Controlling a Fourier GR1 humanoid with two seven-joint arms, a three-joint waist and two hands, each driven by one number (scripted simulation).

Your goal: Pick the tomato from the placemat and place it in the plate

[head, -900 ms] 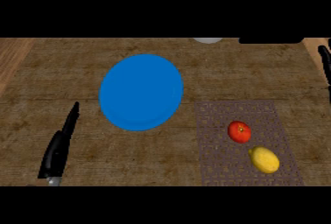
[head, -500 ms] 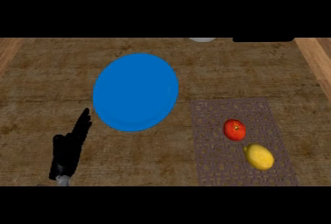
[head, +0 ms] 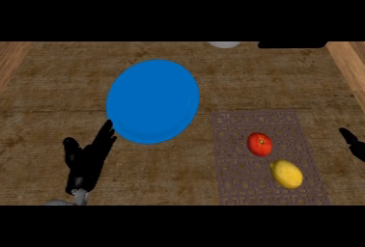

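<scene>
Though apart, lemon nearest right hand [head: 352,143]

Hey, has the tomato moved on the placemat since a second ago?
No. Judged against the placemat, the tomato lies at the same spot, just beyond the lemon.

Yellow lemon [head: 286,174], brown wooden counter [head: 57,96]

Dark brown countertop [head: 64,87] w/ lighter wood strips [head: 351,62] L & R.
</scene>
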